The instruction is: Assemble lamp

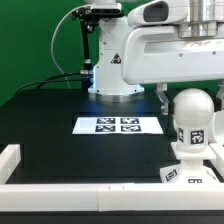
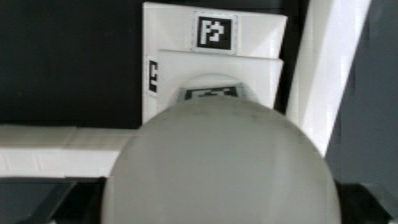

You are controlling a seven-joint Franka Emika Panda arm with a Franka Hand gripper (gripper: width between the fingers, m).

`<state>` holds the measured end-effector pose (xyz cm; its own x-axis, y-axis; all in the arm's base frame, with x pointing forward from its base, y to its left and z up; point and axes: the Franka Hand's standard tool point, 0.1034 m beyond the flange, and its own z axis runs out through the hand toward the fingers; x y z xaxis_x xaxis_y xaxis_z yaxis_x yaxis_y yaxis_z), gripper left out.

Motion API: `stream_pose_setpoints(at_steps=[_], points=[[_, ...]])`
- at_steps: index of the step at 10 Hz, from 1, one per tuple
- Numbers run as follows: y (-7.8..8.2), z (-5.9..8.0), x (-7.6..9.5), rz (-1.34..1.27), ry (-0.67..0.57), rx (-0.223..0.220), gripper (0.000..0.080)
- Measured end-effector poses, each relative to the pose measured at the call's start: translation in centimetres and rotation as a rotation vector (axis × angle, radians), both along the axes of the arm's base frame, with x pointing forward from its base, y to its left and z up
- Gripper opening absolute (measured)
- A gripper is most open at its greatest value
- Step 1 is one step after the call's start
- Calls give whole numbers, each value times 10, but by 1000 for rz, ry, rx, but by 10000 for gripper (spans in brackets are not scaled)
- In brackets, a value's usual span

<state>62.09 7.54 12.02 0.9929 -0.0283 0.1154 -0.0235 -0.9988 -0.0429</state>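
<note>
The white round-headed bulb (image 1: 192,112) stands upright on the flared square base (image 1: 190,168) at the exterior view's right, near the front wall. My gripper (image 1: 188,98) comes down from above, and its dark fingers (image 1: 164,95) sit at the sides of the bulb's head. In the wrist view the bulb's head (image 2: 222,160) fills the space between the jaws. The tagged base (image 2: 214,62) shows beyond it. The jaws press on the bulb's sides. The shade is partly in view behind the bulb.
The marker board (image 1: 116,125) lies flat in the middle of the black table. A white raised wall (image 1: 60,185) runs along the front and the exterior view's left. The arm's pedestal (image 1: 112,70) stands at the back.
</note>
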Motion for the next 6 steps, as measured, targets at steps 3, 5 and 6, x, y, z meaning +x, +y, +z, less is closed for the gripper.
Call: stream_pose_setpoints(at_steps=[3,5,6], points=[[5,0,0,-420,12,59,571],[6,0,-1,-736,44,108,573],[6,0,-2,-930,69,155,573]])
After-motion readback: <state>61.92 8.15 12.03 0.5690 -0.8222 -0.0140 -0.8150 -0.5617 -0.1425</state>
